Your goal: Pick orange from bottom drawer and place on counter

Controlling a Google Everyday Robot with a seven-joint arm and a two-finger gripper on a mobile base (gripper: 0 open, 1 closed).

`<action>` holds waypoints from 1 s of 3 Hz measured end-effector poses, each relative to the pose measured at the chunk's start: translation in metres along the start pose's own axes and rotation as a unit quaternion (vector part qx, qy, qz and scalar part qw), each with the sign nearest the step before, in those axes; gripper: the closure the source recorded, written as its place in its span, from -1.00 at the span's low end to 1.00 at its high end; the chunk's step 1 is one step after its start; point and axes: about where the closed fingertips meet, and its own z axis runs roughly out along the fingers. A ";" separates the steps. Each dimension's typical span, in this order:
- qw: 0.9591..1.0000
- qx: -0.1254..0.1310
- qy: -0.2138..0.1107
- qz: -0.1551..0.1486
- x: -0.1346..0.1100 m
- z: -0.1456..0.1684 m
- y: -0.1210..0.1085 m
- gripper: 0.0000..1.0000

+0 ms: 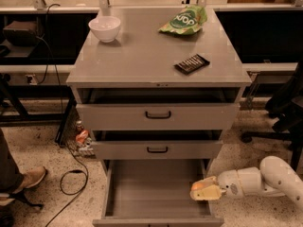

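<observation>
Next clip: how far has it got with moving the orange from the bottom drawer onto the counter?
Done: the bottom drawer stands pulled open. In hand: the gripper, at the drawer's right side, appears closed on the orange, lifted well clear of the drawer floor. Left: lift it higher and set it on the counter, which holds a white bowl, green bag and dark packet.
</observation>
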 end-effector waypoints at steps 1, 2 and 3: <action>1.000 0.000 0.000 0.001 0.000 0.000 0.000 1.00; 0.998 -0.027 -0.046 -0.038 -0.025 -0.021 0.016 1.00; 0.985 -0.043 -0.116 -0.120 -0.071 -0.076 0.047 1.00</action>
